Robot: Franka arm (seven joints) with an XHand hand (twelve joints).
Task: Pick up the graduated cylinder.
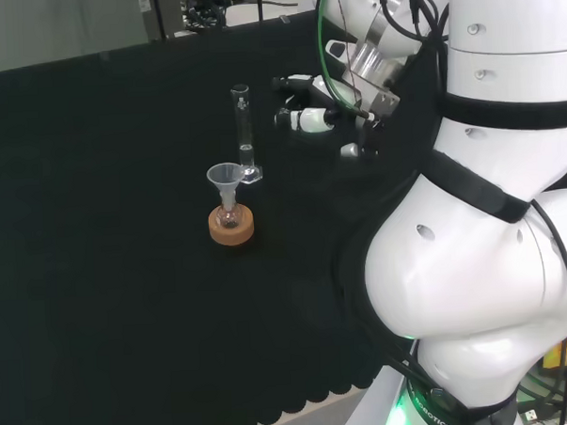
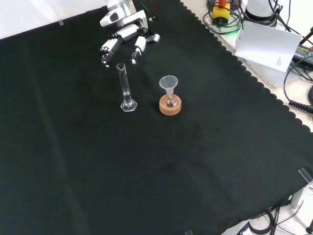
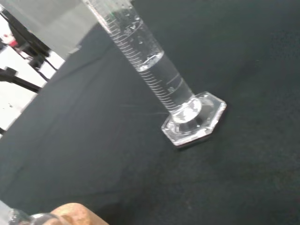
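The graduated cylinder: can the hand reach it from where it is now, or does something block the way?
Probably yes. In the front view the hand hangs just behind the graduated cylinder, fingers relaxed, with bare cloth between them. The funnel in its flask on the cork ring stands off to the side, apart from the cylinder.

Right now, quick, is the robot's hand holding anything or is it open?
Hand: open, fingers relaxed, holding nothing. It hovers just behind the cylinder in the front view, not touching it.
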